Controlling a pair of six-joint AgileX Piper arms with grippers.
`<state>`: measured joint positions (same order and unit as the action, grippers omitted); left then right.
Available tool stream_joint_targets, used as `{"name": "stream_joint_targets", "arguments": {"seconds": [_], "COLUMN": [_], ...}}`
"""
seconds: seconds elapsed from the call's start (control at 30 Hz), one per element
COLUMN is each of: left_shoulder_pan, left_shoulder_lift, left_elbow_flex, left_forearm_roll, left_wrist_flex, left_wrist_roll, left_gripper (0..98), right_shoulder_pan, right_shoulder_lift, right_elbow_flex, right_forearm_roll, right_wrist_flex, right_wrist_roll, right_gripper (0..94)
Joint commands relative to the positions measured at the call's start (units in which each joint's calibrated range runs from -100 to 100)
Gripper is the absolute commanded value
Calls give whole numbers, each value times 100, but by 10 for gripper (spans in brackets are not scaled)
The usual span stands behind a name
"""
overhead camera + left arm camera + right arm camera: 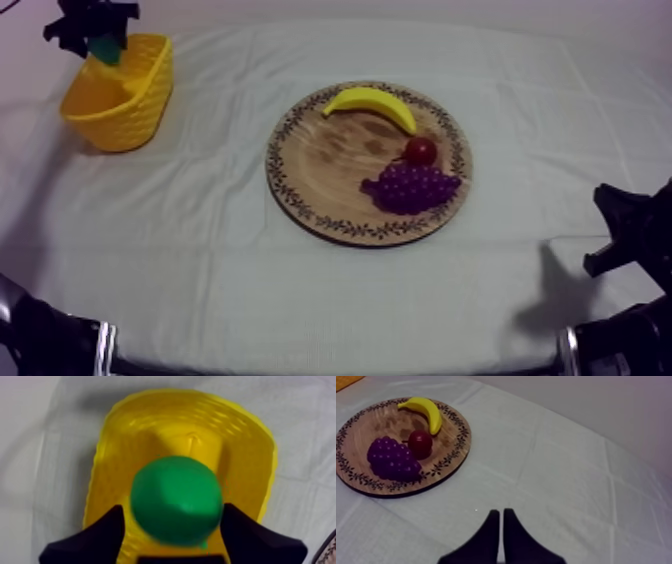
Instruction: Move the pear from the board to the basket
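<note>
My left gripper (100,40) hangs above the yellow basket (120,92) at the table's far left, letting go of the green pear (105,47). In the left wrist view the pear (176,500) sits between my two black fingers (102,533), directly over the basket's hollow (185,436). The round wooden board (340,205) with its patterned rim lies mid-table. My right gripper (501,521) rests low over bare cloth near the table's right front, its fingers together as a narrow wedge, holding nothing.
On the board lie a banana (372,103), a small red fruit (420,150) and a bunch of purple grapes (410,186). The right wrist view has the same board (356,421), banana (426,412), small red fruit (420,443) and grapes (392,458).
</note>
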<state>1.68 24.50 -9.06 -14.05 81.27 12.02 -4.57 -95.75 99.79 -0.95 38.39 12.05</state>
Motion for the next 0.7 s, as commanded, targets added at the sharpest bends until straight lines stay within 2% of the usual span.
{"name": "stream_joint_targets", "arguments": {"seconds": [0.0,0.13,0.27,0.37,0.53,0.67], "left_shoulder_pan": [-21,-67,-86,-76,-47,-4], "left_shoulder_lift": [-47,-394,-1088,-1748,-2940,-3981], "left_elbow_flex": [40,280,805,1216,1809,2285], "left_forearm_roll": [25,110,202,253,431,502], "left_wrist_flex": [-17,-110,-377,-575,-746,-779], "left_wrist_roll": [-69,-175,-225,-283,-513,-603], "left_gripper": [836,906,893,834,674,571], "right_shoulder_pan": [-3,-3,-3,-3,-3,-3], "right_shoulder_lift": [-1,-1,-1,-1,-1,-1], "right_elbow_flex": [-1,-1,-1,-1,-1,-1], "right_forearm_roll": [0,0,0,0,0,0], "right_wrist_flex": [0,0,0,0,0,0], "right_wrist_roll": [2,3,3,3,3,3], "right_gripper": [5,5,5,5,5,5]}}
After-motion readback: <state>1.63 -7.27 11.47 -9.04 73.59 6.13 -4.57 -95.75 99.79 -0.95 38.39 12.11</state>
